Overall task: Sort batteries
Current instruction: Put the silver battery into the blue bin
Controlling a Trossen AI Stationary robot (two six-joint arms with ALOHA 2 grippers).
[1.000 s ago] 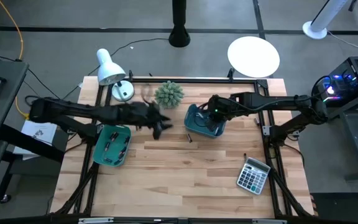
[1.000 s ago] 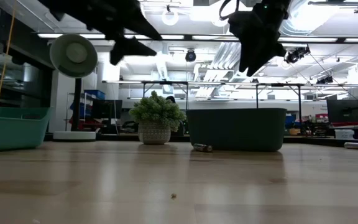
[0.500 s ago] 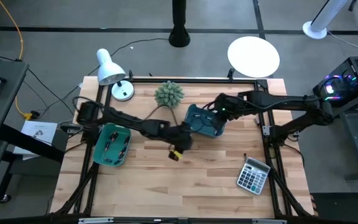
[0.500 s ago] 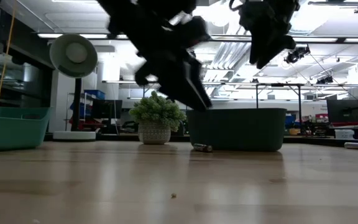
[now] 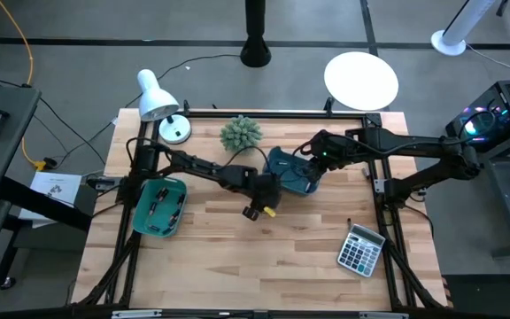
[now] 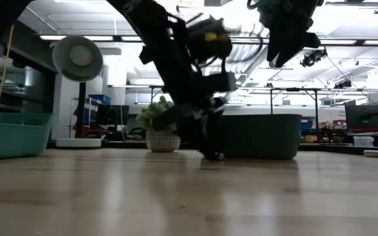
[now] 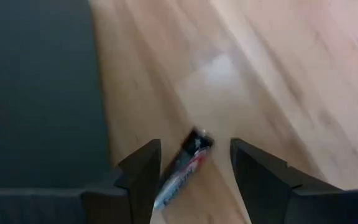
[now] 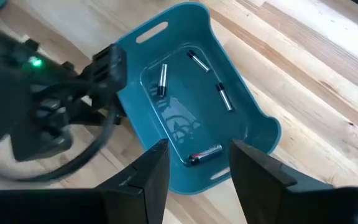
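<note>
Two trays sit on the wooden table (image 5: 237, 257). The blue tray (image 8: 241, 118) is the landmark: it lies near the middle, just beside one small green plant (image 5: 241, 134). Four batteries (image 8: 205, 154) lie inside it, seen from the right wrist. The green tray (image 5: 147, 221) is well apart from the blue tray, toward the left arm's side, with a few more batteries inside; they are too small to count.

One loose battery (image 7: 182, 171) lies on the wood right beside the blue tray's wall. The left gripper (image 7: 194, 165) is down low there, its two fingers apart, one on each side of that battery, not squeezing it.

The right gripper (image 8: 197, 168) hangs above the blue tray with its fingers apart, holding nothing.

One grey calculator (image 5: 361, 248) and one white lamp (image 5: 156, 96) are well apart from the blue tray.
</note>
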